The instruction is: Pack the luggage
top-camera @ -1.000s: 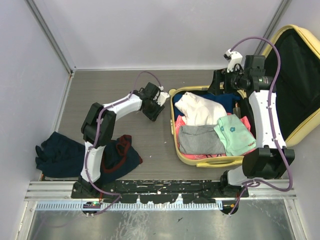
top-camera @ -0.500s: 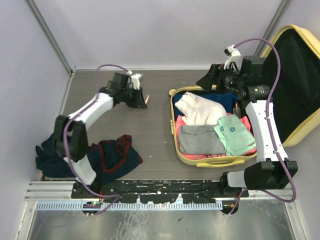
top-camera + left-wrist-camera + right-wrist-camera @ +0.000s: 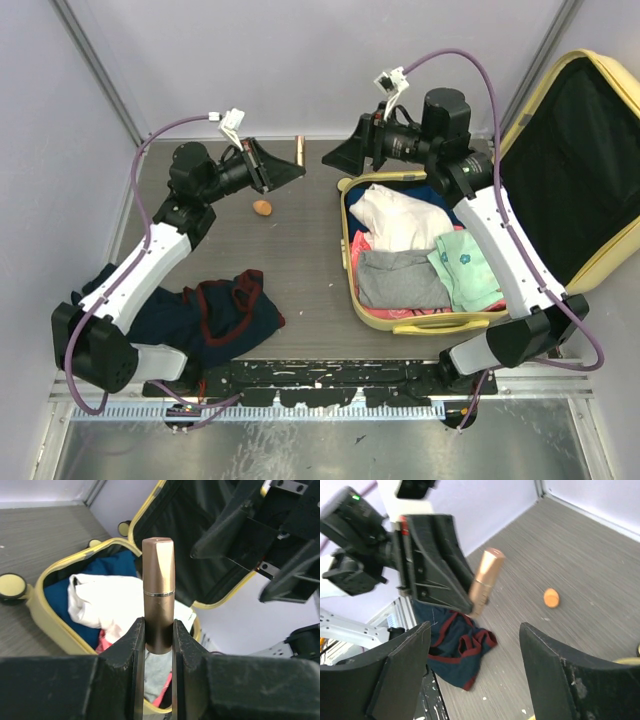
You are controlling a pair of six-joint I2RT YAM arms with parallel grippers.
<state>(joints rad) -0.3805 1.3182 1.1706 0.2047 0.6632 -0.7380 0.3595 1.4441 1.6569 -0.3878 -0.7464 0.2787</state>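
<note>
One navy cloth garment (image 3: 235, 310) with dark red trim lies nearest me, left of centre on the grey wood-grain table (image 3: 310, 280). To its right the pale yellow hard-shell suitcase (image 3: 415, 322) lies open, its lid swung out to the right, with folded white, grey and mint clothes (image 3: 400, 280) inside. Farther out, a small orange round thing (image 3: 262, 207) sits on the table. Beyond it my left gripper (image 3: 158, 630) pinches a rose-gold cylindrical tube (image 3: 158, 595) by its lower end. My right gripper (image 3: 474, 627) faces it, fingers spread wide, holding nothing.
</note>
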